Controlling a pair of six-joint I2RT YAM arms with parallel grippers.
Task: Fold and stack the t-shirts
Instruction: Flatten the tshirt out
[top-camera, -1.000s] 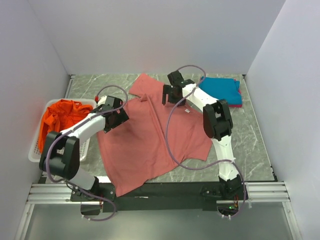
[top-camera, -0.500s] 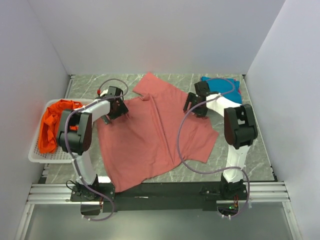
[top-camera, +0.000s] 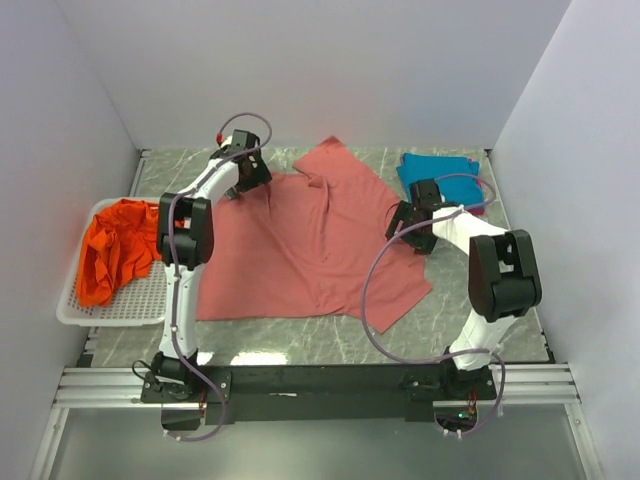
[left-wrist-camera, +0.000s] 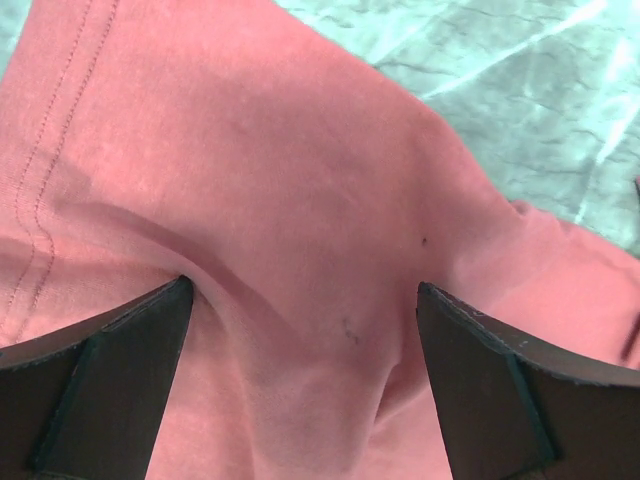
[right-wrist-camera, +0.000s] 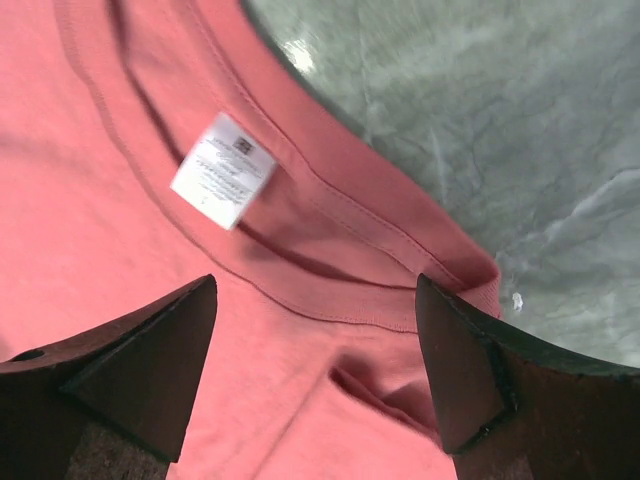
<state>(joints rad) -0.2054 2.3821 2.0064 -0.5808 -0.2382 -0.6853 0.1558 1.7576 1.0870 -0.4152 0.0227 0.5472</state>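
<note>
Red shirt (top-camera: 300, 250): spread out, wrinkly, middle of the frame on the tabletop (top-camera: 490, 300).
Left end effector (top-camera: 247, 172): wide open, holding nothing, over the shirt's upper-left corner.
Right end effector (top-camera: 412, 216): wide open, holding nothing, by the white label (right-wrist-camera: 222, 170), right edge.
Do it well: pinch both edges low, lift together.

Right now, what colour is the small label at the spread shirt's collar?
White label with faint grey print; best in the right wrist view.

Grey marbled table (top-camera: 320, 342) carries 1 salmon-red t-shirt (top-camera: 300, 260), 1 white basket (top-camera: 145, 295) and 1 teal-topped folded pile (top-camera: 440, 175).
</note>
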